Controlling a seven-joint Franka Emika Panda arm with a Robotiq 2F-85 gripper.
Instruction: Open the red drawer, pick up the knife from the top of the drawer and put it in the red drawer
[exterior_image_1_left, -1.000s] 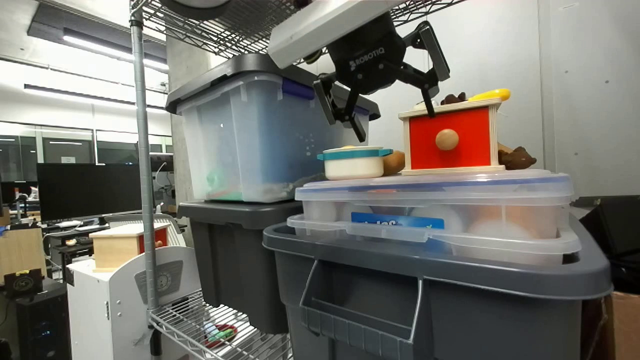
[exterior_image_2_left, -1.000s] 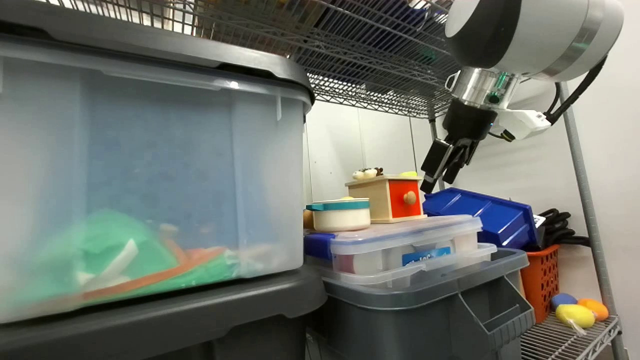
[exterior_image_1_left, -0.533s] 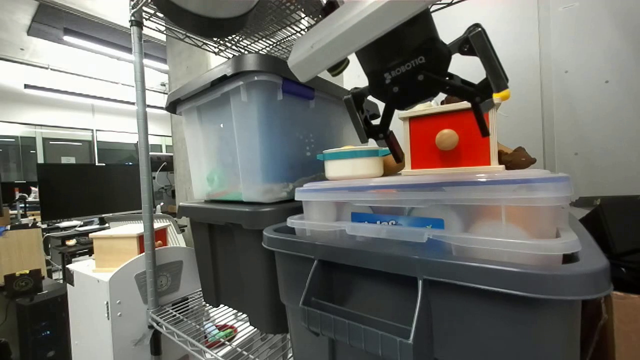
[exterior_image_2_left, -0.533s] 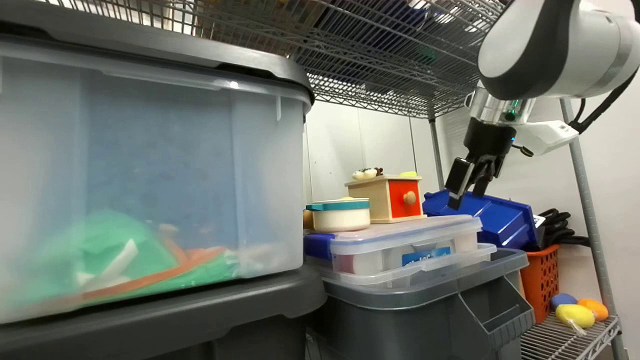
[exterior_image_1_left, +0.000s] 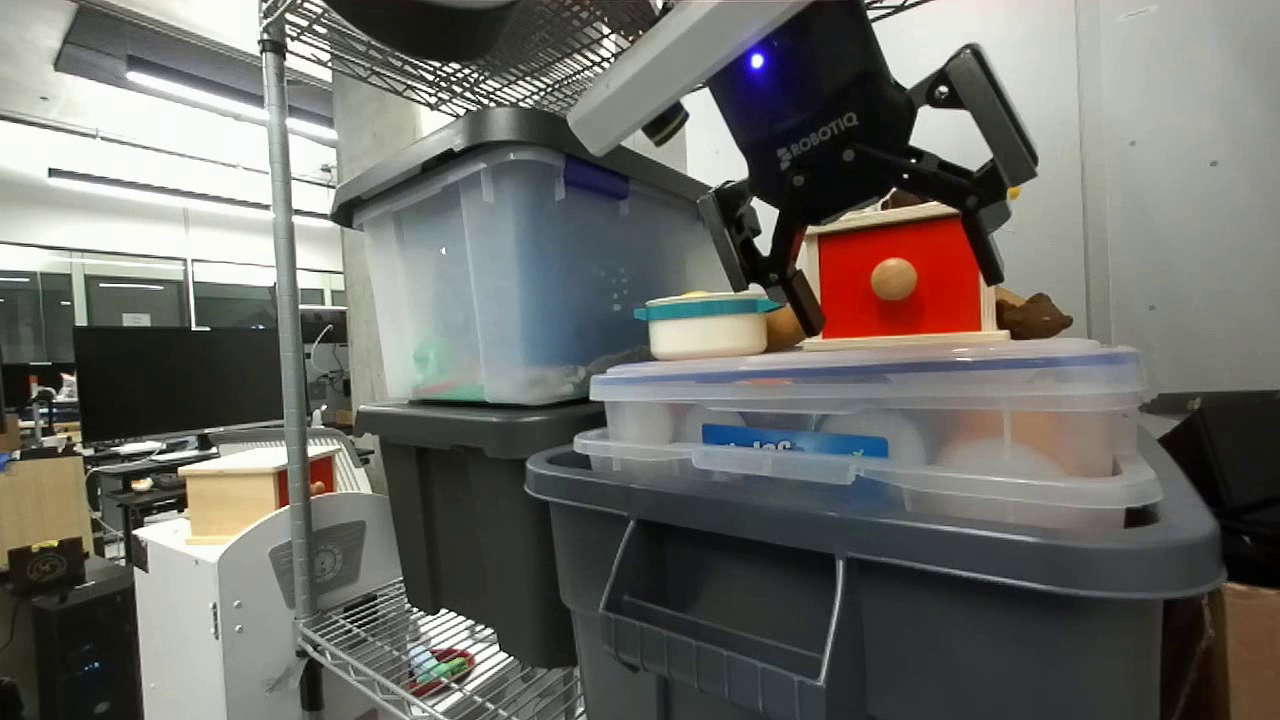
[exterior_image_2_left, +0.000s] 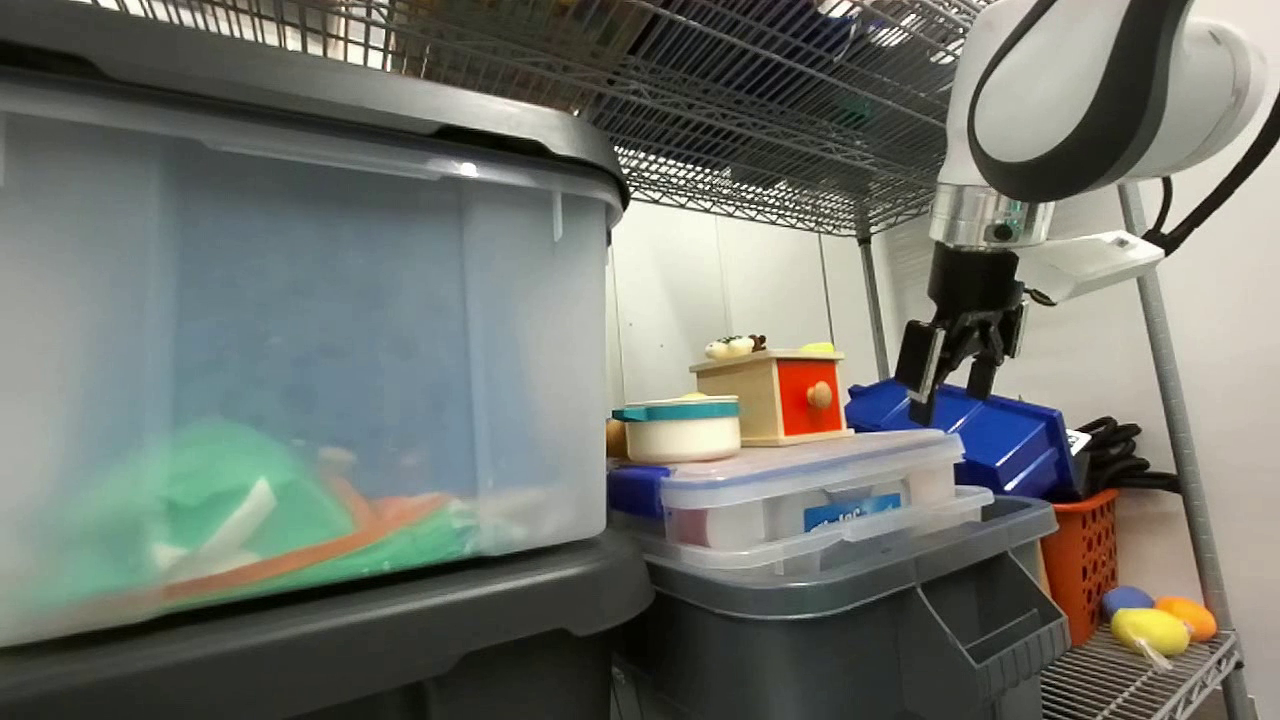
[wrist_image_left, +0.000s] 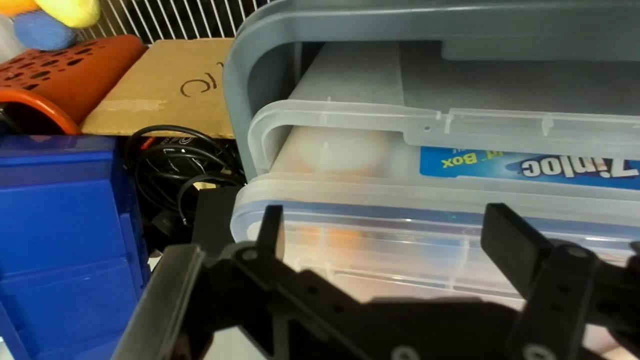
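Our gripper (exterior_image_1_left: 902, 297) is spread wide, holding nothing, out in front of the closed red drawer (exterior_image_2_left: 800, 402); the knife (exterior_image_2_left: 818, 348) lies on top. Left of it we see a white-and-teal pot (exterior_image_1_left: 705, 332); pot and drawer stand on a clear box (exterior_image_1_left: 870, 393) with hazy pale and orange contents (exterior_image_1_left: 1015, 450). Farther left, a big tub (exterior_image_2_left: 320, 290) holds green items (exterior_image_2_left: 220, 480).

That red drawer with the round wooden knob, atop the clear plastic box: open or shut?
Shut: in both exterior views, the red drawer sits flush in its pale wooden box, no drawer sides showing.
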